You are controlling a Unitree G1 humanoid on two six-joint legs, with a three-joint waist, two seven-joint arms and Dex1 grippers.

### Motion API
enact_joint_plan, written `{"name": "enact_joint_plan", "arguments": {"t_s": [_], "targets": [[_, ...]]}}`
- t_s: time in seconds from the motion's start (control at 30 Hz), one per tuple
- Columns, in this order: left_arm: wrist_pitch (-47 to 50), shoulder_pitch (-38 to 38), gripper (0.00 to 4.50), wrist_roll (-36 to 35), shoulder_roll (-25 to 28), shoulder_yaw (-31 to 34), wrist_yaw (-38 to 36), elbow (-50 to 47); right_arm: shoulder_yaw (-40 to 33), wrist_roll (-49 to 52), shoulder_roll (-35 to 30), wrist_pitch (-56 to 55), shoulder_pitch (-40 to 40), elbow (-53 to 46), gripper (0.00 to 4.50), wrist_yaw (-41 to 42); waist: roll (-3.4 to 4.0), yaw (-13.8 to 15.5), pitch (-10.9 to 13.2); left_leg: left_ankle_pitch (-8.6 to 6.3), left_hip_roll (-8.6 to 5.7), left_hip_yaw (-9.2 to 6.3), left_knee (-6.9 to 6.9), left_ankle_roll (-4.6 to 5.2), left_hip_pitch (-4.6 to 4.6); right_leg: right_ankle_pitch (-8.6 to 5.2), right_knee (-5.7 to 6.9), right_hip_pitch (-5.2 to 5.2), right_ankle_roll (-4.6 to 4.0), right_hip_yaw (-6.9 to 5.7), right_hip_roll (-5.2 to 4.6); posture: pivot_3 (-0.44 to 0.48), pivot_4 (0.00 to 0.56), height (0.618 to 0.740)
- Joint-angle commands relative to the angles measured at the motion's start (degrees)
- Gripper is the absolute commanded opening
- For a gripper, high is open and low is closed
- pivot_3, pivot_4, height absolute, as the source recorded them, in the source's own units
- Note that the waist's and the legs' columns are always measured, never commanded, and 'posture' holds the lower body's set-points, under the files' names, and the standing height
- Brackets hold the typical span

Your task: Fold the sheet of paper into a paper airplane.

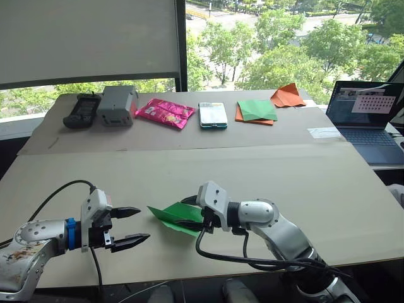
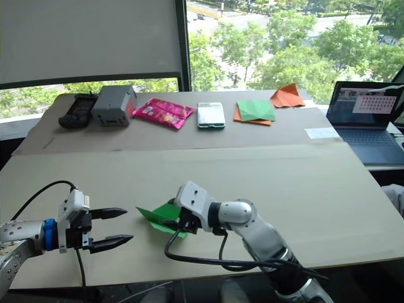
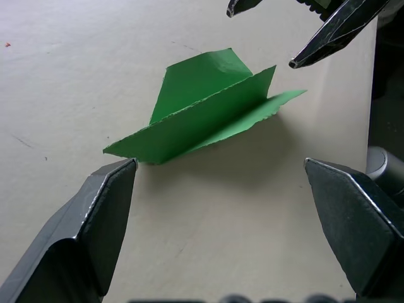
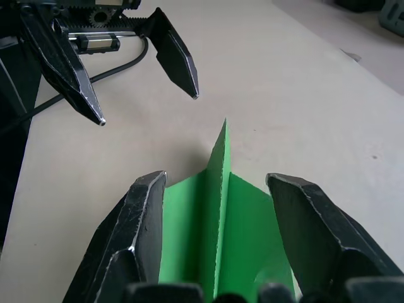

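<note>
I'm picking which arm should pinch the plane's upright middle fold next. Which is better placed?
Probably the right. The right gripper is open with a finger on each side of the green paper airplane's fold. The left gripper, also open, hangs short of its tip.

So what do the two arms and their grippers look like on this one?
Both arms are silver-grey metal with white housings at the wrists and loose black cables. The left gripper has two pointed black fingers, a blue ring behind its wrist and a scuffed, rust-speckled forearm. The right gripper has broad black fingers with worn edges.
</note>
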Motion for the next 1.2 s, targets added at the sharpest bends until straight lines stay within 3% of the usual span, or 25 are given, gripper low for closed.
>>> {"name": "enact_joint_plan", "arguments": {"t_s": [0.03, 0.37, 0.67, 0.93, 1.1, 1.2], "targets": [[-0.70, -0.53, 4.50, -0.25, -0.18, 0.70, 0.54, -0.65, 1.34, -1.60, -0.52, -2.58, 0.42, 1.53, 2.87, -0.68, -0.01, 0.06, -0.01, 0.00, 0.00, 0.00, 0.03, 0.00, 0.00, 0.00, 0.00, 0.01, 0.00, 0.00, 0.00, 0.000, 0.150, 0.740], [-0.38, -0.63, 4.50, -0.83, -0.50, 0.92, 1.68, -1.39, 3.85, -4.57, 0.29, -6.14, 1.40, 5.32, 2.87, -1.81, 0.03, -0.10, -0.02, 0.01, 0.00, 0.00, 0.03, 0.01, 0.01, 0.00, 0.03, 0.02, 0.00, 0.00, 0.01, 0.000, 0.150, 0.740], [-0.64, -1.18, 4.50, -0.48, -0.98, 0.14, 2.19, -1.25, 5.48, -6.96, 0.46, -7.74, 2.15, 7.86, 0.03, -2.33, 0.02, -0.08, -0.02, 0.01, 0.00, 0.00, 0.04, 0.02, 0.01, 0.00, 0.04, 0.04, 0.00, 0.00, 0.01, 0.000, 0.150, 0.740], [-1.03, -2.62, 4.50, -0.23, -1.91, -1.30, 2.75, -1.19, 2.27, -4.88, 1.30, -6.03, 3.01, 4.68, 0.03, -2.97, 0.01, -0.01, -0.03, 0.01, 0.00, 0.00, 0.05, 0.02, 0.08, 0.01, 0.04, 0.13, 0.00, 0.00, 0.02, 0.000, 0.150, 0.740], [-1.91, -6.09, 4.50, 0.33, -3.89, -2.85, 4.19, -0.79, -11.32, 0.65, 2.17, 1.11, 6.16, -4.73, 0.03, -8.44, 0.00, 0.19, -0.04, 0.01, 0.00, -0.03, 0.15, 0.02, 0.01, 0.03, 0.05, 0.18, 0.04, 0.00, 0.03, 0.000, 0.150, 0.740], [-2.71, -8.22, 4.50, 1.12, -5.12, -4.01, 4.76, -0.38, -20.20, -0.96, -0.32, 6.63, 9.66, -8.35, 0.03, -13.95, 0.05, 0.62, -0.08, 0.00, -0.01, -0.05, 0.28, 0.00, -0.02, 0.04, 0.03, 0.30, 0.06, -0.03, 0.02, 0.000, 0.150, 0.740]]}}
